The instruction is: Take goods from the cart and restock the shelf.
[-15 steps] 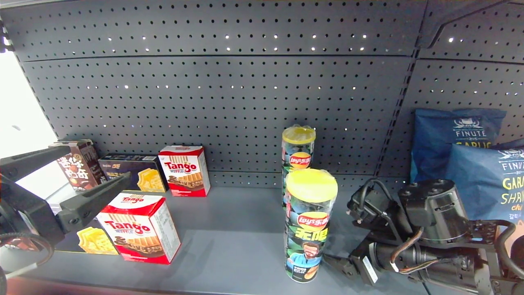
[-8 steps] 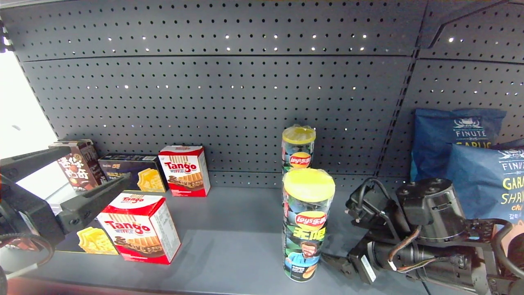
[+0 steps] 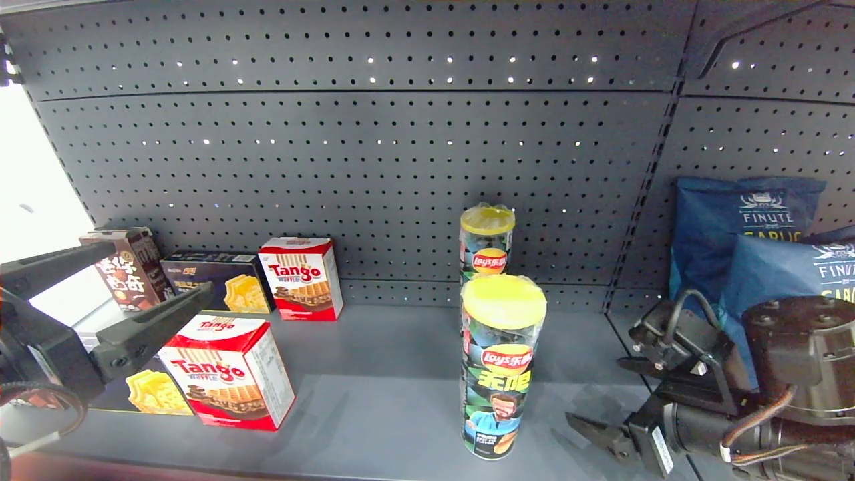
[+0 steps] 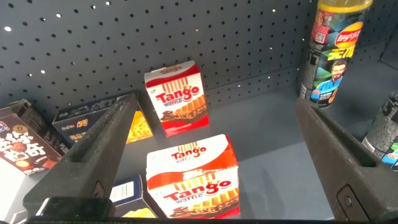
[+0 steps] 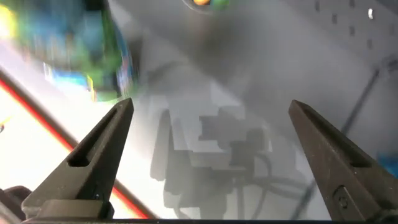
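Two tall chip cans with yellow lids stand upright on the grey shelf [image 3: 387, 374], one in front [image 3: 502, 374] and one behind it [image 3: 487, 244]. My right gripper [image 3: 601, 434] is low at the shelf's front edge, to the right of the front can and apart from it. In the right wrist view it [image 5: 211, 106] is open and holds nothing, and the can [image 5: 74, 43] is a blur off to one side. My left gripper [image 3: 157, 267] hangs open over the left end of the shelf, above the front red-and-white wafer box [image 3: 230, 377]. Its wrist view shows the gripper [image 4: 214, 102] open over that box [image 4: 194, 177].
A second wafer box [image 3: 302, 277], a dark box with yellow print [image 3: 214, 280] and a brown box [image 3: 127, 267] line the back left. Blue snack bags [image 3: 741, 220] stand at the right, past an upright post [image 3: 641, 220]. A pegboard wall [image 3: 374, 167] closes the back.
My right arm has drawn back to the right, away from the front can. That can shifted slightly left earlier and now stands free. The left arm has not moved.
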`<state>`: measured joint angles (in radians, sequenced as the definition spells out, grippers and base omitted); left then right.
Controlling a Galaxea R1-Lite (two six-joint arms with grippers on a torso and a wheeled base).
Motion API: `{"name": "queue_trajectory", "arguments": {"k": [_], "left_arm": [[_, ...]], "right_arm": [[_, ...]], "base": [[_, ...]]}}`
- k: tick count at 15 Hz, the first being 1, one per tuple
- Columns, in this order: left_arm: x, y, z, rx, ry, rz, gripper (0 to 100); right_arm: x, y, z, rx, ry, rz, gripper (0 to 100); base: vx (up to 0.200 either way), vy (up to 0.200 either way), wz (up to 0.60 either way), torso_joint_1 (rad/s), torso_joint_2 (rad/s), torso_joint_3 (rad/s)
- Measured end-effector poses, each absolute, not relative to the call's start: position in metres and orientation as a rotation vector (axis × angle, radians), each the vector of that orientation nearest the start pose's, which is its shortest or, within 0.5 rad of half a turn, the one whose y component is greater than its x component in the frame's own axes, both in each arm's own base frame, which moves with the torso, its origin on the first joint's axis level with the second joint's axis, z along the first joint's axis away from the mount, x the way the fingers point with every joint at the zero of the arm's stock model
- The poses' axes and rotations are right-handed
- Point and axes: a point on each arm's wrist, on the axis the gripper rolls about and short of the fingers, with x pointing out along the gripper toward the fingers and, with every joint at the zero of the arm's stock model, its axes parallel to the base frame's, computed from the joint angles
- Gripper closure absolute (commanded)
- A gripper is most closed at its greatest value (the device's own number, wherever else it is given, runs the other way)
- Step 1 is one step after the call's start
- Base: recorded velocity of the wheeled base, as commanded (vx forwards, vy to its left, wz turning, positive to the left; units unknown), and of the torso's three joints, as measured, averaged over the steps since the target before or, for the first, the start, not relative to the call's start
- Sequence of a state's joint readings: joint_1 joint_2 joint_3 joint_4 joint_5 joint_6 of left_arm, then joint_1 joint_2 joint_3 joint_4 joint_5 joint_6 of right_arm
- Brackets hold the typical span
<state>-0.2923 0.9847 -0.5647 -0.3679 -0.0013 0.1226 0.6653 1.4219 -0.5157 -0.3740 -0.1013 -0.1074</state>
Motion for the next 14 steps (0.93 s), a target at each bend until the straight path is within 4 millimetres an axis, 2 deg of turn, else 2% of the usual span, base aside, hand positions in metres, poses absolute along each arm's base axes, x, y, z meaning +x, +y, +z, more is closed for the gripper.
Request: {"name": "queue_trajectory", "arguments": {"k": [3,8,14], "left_arm": [[0.121,-0.036,0.242,0.129,0.034,-0.295,0],[0.121,-0.036,0.242,0.129,0.035,-0.294,0],[0.121,-0.036,0.242,0.13,0.036,-0.294,0]], "right_arm": [[0.167,0.13,0.153,-0.31,0.474,0.585,0],[0.18,0.153,0.151,-0.327,0.482,0.626,0],[0.19,0.165,0.147,-0.336,0.497,0.637,0]], "base": [[0.0,0.0,0.0,0.0,0.0,0.0],[0.0,0.0,0.0,0.0,0.0,0.0],[0.0,0.0,0.0,0.0,0.0,0.0]]}}
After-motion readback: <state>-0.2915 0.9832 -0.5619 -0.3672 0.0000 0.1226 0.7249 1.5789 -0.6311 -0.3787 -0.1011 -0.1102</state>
